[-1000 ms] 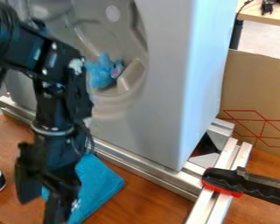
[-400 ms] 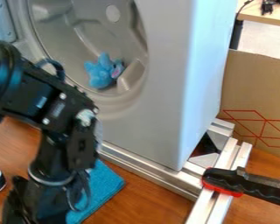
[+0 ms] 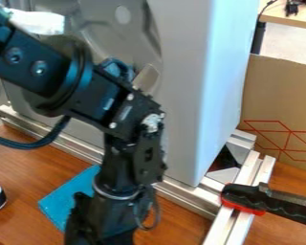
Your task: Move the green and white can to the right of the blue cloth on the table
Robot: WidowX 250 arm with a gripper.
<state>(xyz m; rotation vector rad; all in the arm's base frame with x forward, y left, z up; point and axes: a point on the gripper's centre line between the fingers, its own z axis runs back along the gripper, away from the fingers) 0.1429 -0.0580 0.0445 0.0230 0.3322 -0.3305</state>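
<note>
End effector [image 3: 98, 233] near blue cloth [image 3: 65, 196], opening and grip impossible to tell

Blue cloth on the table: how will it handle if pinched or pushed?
Probably floppy: the blue cloth lies thin and flat, so it should droop from a pinch. A push may wrinkle or slide it, since the wooden table looks smooth.

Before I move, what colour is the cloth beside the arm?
The cloth is turquoise blue, seen best in the camera view.
</note>
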